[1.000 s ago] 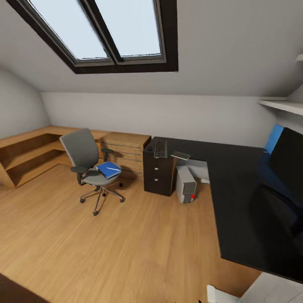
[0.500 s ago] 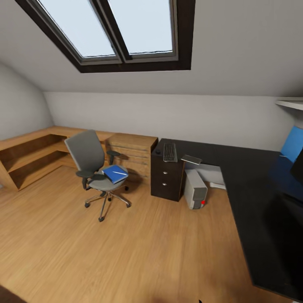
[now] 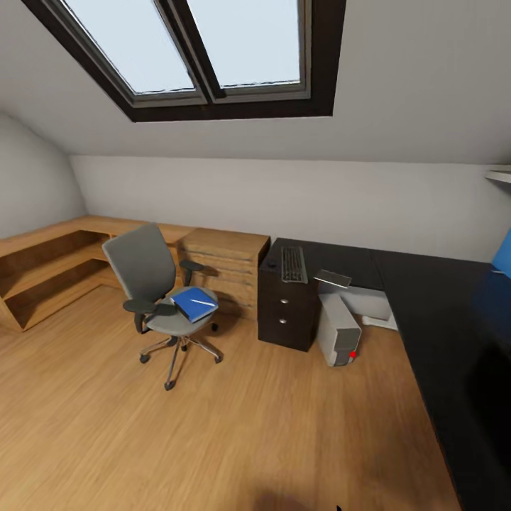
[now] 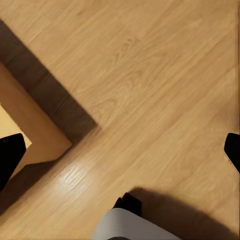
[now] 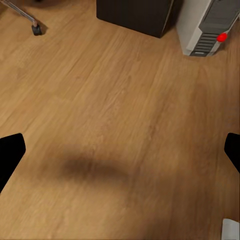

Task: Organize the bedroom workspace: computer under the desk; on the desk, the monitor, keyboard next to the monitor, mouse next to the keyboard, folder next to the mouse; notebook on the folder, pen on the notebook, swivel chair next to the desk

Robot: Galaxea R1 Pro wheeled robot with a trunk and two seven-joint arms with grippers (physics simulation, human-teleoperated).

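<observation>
The grey swivel chair (image 3: 145, 273) stands on the oak floor left of the desk, apart from it. On its seat lies the blue folder (image 3: 194, 304) with the white pen (image 3: 203, 302) on top. The black-topped desk (image 3: 426, 298) carries the keyboard (image 3: 292, 264), a tiny black mouse (image 3: 270, 264) to its left and the grey notebook (image 3: 332, 278) at its front edge. The computer (image 3: 338, 339) (image 5: 210, 25) stands on the floor under the desk. Whether the dark shape at the desk's right edge is the monitor I cannot tell. My left gripper (image 4: 120, 155) and right gripper (image 5: 120, 152) hang open over bare floor.
Low oak cabinets (image 3: 64, 255) run along the left and back walls. The dark drawer unit (image 3: 286, 312) (image 5: 135, 15) supports the desk's left end. A blue wall panel (image 3: 502, 254) shows at far right. A chair caster (image 5: 36, 29) and a pale cabinet corner (image 4: 30, 135) lie near the grippers.
The whole head view has shifted: the camera turned left and came nearer, so desk and chair slid right and the black screen left the picture. Nothing in the room has moved.
</observation>
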